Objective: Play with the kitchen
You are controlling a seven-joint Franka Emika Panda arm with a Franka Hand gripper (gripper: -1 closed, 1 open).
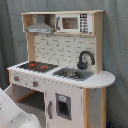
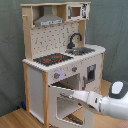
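Arm [image 2: 107, 102]: white, entering from the second exterior view's right, reaching toward the open oven door [image 2: 62, 102]. Gripper [image 2: 71, 93]: at the door's top edge; whether its fingers are spread or closed on that edge cannot be told.

Beyond the fingers: the kitchen [image 2: 60, 60], upright on the floor, knobs [image 2: 57, 75] and stovetop [image 2: 52, 58] above them, faucet [image 2: 75, 40] farther back.

Step, as judged: working the oven door. Next move likely calls for a swing along the hinge arc.
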